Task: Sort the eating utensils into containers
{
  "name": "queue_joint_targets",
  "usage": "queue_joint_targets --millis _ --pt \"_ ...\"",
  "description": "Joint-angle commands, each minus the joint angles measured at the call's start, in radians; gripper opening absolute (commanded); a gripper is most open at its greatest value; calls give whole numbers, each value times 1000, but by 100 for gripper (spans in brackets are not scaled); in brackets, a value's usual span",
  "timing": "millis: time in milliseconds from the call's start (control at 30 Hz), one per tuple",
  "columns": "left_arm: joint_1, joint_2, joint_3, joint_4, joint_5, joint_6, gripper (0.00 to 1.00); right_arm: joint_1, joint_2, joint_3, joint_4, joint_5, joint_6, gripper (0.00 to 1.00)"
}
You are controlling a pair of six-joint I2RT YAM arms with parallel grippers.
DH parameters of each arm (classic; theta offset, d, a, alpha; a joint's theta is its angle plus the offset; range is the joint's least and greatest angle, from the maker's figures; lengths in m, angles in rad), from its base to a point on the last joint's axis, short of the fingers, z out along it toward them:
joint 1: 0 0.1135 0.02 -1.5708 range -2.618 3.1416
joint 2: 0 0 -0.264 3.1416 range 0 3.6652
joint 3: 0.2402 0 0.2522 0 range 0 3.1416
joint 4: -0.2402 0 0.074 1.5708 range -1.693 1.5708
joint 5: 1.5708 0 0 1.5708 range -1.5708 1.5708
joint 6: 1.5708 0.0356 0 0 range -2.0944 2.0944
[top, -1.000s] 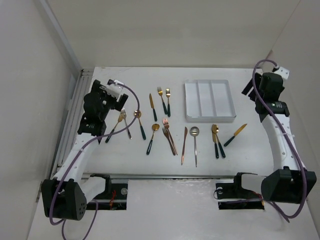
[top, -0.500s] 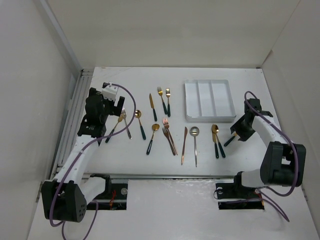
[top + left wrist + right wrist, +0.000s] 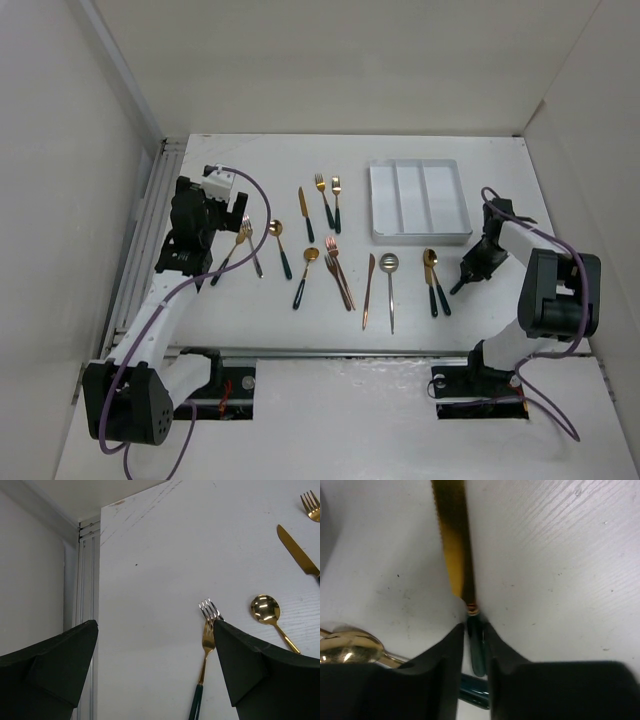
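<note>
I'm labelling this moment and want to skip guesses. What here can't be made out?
1. Right wrist view: the knife has its blade tip cut off by the top edge. It is unclear whether the right hand actually grips its handle.
2. Top view: the knife's blade is hidden under the right hand.
3. Left wrist view: the fork handle runs off the bottom edge, and the spoon handle disappears behind the left hand.

You are looking at a white counter (image 3: pixel 260 160) boxed in by plain pale walls (image 3: pixel 330 60) at the back, left and right. A ribbed metal rail (image 3: pixel 147 225) runs along the counter's left edge. Near the far left corner the surface shows faint scratches (image 3: pixel 150 500) and one small dark speck (image 3: pixel 136 564).
</note>
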Motion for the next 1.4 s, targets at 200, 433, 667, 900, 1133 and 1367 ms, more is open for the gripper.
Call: queue_joint_targets --millis 200,433,667,900,1133,1367 --pt "-1 -17 -4 58 -22 3 100 -5 8 19 -9 90 14 0" --pt "-1 -17 16 -16 36 -113 100 -5 -167 106 -137 353 107 0" --pt "-1 1 37 -97 177 -113 100 41 -290 274 45 442 -205 0" --pt "-1 12 50 -137 122 -104 100 275 -201 412 263 165 -649 0" --pt "-1 21 59 -180 99 -144 100 389 92 590 190 -4 -628 0" --pt "-1 21 59 -198 112 -155 100 426 249 636 179 -43 -619 0"
